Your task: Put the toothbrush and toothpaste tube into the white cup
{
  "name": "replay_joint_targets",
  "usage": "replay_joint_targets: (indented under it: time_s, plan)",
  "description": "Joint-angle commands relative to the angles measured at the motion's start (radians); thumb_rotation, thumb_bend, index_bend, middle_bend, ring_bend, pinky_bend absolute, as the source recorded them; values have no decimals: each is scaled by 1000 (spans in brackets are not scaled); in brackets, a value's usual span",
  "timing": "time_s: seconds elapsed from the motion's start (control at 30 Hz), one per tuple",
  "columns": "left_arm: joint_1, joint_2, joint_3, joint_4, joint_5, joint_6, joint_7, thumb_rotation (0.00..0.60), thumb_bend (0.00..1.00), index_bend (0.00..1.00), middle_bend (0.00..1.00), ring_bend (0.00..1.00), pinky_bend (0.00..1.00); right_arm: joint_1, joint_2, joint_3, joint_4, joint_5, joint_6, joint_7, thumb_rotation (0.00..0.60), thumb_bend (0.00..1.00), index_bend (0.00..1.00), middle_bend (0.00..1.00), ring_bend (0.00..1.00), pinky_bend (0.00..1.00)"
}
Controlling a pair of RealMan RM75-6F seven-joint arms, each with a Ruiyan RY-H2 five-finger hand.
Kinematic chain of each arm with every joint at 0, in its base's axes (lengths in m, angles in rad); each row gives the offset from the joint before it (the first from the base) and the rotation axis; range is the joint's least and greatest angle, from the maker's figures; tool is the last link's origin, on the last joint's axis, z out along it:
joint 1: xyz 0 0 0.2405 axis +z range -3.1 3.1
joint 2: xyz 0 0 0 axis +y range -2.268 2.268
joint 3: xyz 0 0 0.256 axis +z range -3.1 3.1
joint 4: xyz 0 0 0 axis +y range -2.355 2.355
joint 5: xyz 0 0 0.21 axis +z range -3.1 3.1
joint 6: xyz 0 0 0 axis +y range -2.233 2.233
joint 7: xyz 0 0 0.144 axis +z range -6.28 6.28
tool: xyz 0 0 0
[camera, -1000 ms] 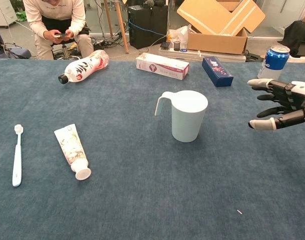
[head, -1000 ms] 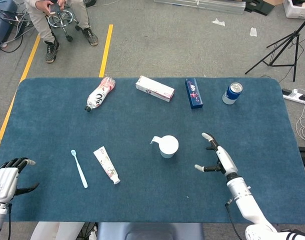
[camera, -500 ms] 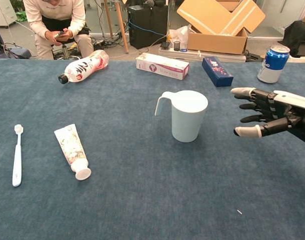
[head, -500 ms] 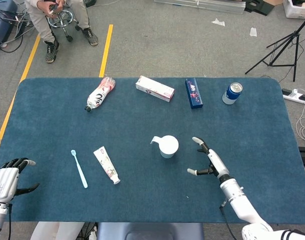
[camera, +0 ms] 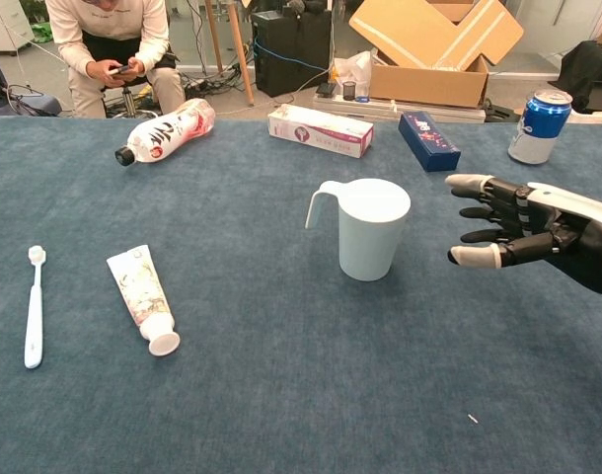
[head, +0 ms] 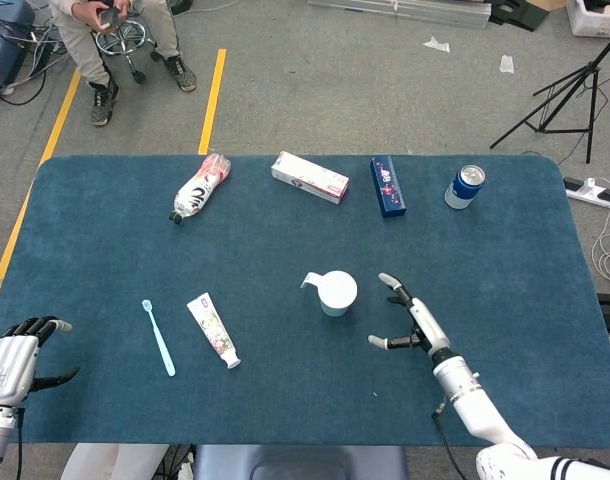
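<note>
Chest view: right robot hand [camera: 503,225] spread wide, empty, just beside white cup [camera: 371,229]; toothbrush [camera: 32,308] & toothpaste tube [camera: 141,295] flat on bench [camera: 281,395] far left; best steadying cup w/o tipping, left robot hand [head: 10,358] empty.

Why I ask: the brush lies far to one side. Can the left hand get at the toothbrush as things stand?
Probably yes. The left hand is open at the table's near left corner, and the toothbrush lies flat on the same side, with only bare cloth between them. The toothpaste tube lies beyond it, apart.
</note>
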Motion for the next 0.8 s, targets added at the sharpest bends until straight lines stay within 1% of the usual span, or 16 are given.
replay_joint_targets:
  time_s: [0.03, 0.5, 0.8]
  plan:
    - [0, 1, 0, 0, 0, 0, -1, 600, 9, 357, 327, 273, 322, 5, -6, 7, 3, 14, -11, 18, 600, 0, 0, 0, 0, 151]
    - [0, 3, 1, -3, -1, -2, -1, 600, 9, 357, 327, 273, 322, 22, -20, 18, 24, 42, -72, 96, 600, 0, 0, 0, 0, 151]
    - [-1, 5, 3, -6, 0, -4, 2, 600, 9, 357, 327, 273, 322, 32, -33, 19, 44, 48, -102, 119, 600, 0, 0, 0, 0, 150]
